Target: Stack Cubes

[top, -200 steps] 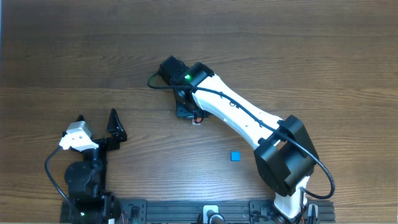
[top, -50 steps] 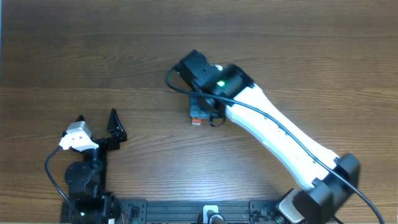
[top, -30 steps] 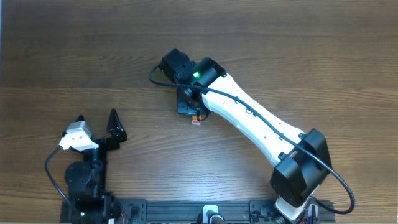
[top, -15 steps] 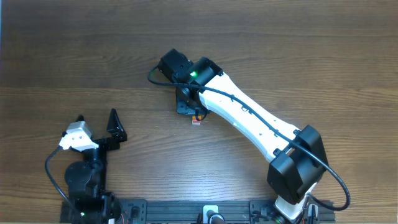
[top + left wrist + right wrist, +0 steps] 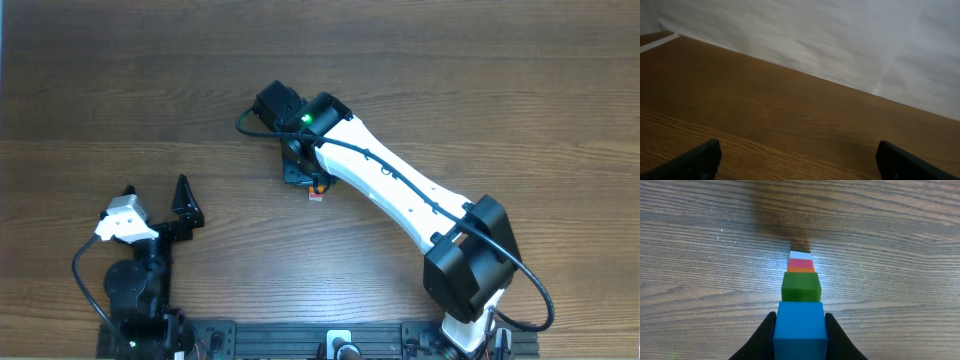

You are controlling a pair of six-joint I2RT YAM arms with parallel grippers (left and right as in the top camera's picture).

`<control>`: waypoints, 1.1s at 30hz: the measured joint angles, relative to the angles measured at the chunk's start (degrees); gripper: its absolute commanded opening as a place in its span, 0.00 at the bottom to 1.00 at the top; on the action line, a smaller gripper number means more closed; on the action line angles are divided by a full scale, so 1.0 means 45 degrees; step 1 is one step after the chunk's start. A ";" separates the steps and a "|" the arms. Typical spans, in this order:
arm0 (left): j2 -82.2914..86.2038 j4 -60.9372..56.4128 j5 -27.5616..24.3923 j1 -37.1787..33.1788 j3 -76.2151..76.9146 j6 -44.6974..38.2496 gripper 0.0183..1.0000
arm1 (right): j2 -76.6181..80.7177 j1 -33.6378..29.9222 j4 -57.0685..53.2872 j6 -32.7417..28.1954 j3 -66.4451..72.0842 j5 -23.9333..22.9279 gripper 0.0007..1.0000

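Note:
A stack of cubes stands mid-table: white at the bottom, then red, orange and a green cube [image 5: 800, 288]. Its foot shows in the top view as a red and white speck [image 5: 316, 195]. A blue cube [image 5: 800, 321] sits directly above the green one, in line with the stack. My right gripper [image 5: 800, 330] is shut on the blue cube, a finger pressed to each side; from above the gripper [image 5: 300, 166] hangs over the stack. Whether the blue cube rests on the green one I cannot tell. My left gripper [image 5: 157, 198] is open near its base, its fingers [image 5: 696, 161] wide apart.
The bare wooden table [image 5: 480, 110] spreads all round the stack. The right arm's white link [image 5: 390, 195] crosses the middle of the table diagonally. A pale wall [image 5: 840, 40] rises beyond the table's far edge in the left wrist view.
The blue cube that lay on the table near the right arm's base is now in my right gripper above the stack. Over the last second the gripper rose slightly. The left arm has stayed still.

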State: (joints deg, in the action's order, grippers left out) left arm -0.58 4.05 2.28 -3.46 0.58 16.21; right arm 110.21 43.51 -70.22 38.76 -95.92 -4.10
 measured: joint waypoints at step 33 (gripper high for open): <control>0.0000 0.0000 0.0000 0.0000 0.0000 0.0000 1.00 | 0.0321 0.0000 0.0204 -0.0005 -0.0092 -0.0141 0.11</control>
State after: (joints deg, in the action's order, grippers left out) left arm -0.58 4.05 2.28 -3.46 0.58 16.21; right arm 111.66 43.51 -69.30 38.74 -96.33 -4.73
